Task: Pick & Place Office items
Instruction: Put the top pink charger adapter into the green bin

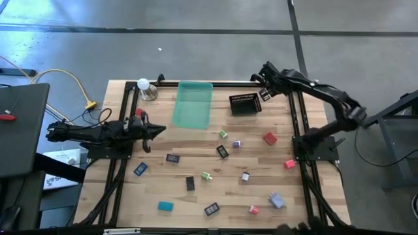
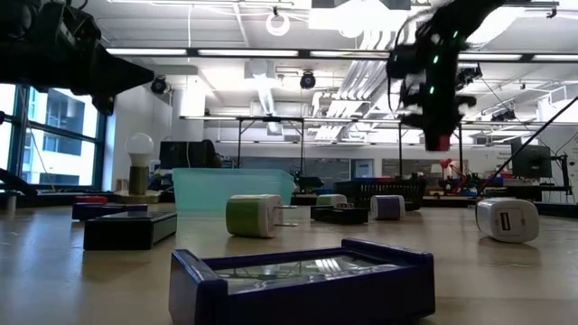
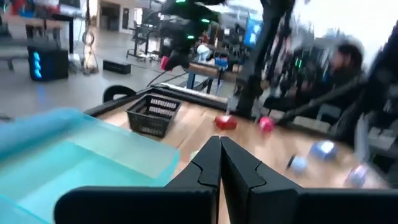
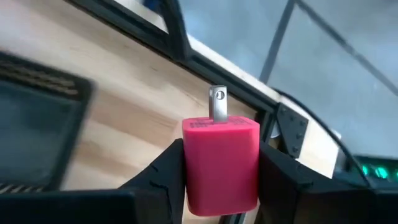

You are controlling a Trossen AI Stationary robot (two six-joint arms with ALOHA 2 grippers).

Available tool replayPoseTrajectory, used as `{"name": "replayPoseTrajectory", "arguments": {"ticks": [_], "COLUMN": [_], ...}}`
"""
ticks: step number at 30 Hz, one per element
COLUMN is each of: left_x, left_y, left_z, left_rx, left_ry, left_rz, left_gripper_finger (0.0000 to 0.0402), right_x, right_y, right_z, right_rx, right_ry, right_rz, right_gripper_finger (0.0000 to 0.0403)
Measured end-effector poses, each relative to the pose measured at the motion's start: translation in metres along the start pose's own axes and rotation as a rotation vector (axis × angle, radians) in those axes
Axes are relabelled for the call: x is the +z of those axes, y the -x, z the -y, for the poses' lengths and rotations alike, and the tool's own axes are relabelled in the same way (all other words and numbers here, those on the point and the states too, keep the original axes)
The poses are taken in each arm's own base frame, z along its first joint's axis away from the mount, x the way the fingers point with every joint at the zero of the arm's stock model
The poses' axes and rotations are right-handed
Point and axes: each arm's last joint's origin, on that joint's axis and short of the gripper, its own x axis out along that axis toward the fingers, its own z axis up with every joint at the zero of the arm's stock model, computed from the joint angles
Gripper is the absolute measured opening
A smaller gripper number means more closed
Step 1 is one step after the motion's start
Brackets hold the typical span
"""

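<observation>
Your left gripper point(image 3: 219, 146) has its jaws pressed together on nothing, parked over the table's left side beside the translucent green tray point(image 1: 192, 104). Your right gripper point(image 4: 221, 168) clamps a pink plug adapter point(image 4: 221, 163), prongs outward, held in the air just beside the black mesh basket point(image 1: 245, 104) at the table's far edge.

The high view looked straight down on the whole table point(image 1: 196, 196). The low view sat at tabletop height, facing level toward the black mesh basket point(image 2: 384, 192). The left wrist view faced that basket too; the right wrist view hung close beside it.
</observation>
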Motion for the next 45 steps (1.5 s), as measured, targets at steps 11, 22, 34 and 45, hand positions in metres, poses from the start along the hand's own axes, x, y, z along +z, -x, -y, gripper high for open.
{"name": "replayPoseTrajectory", "arguments": {"ticks": [11,22,34,45], "left_x": [0.003,0.004,0.004,0.000], "left_y": [0.000,0.001,0.002,-0.006], "left_z": [0.000,0.006,0.010,0.017], "left_rx": [0.015,-0.180,-0.331,-0.357], "left_ry": [-0.022,-0.239,-0.281,-0.200], "left_rz": [0.032,0.035,0.032,-0.124], "left_gripper_finger": [0.0001,0.0043,0.0246,0.0264], "right_x": [-0.051,-0.085,-0.108,-0.152], "right_y": [0.102,0.136,0.159,0.179], "right_z": [0.000,-0.030,-0.106,-0.172], "right_rx": [0.224,0.383,0.532,0.729], "right_ry": [-0.024,0.049,0.169,0.331], "right_rz": [0.261,0.329,0.459,0.513], "right_gripper_finger": [0.0137,0.0137,0.0137,0.0137]}}
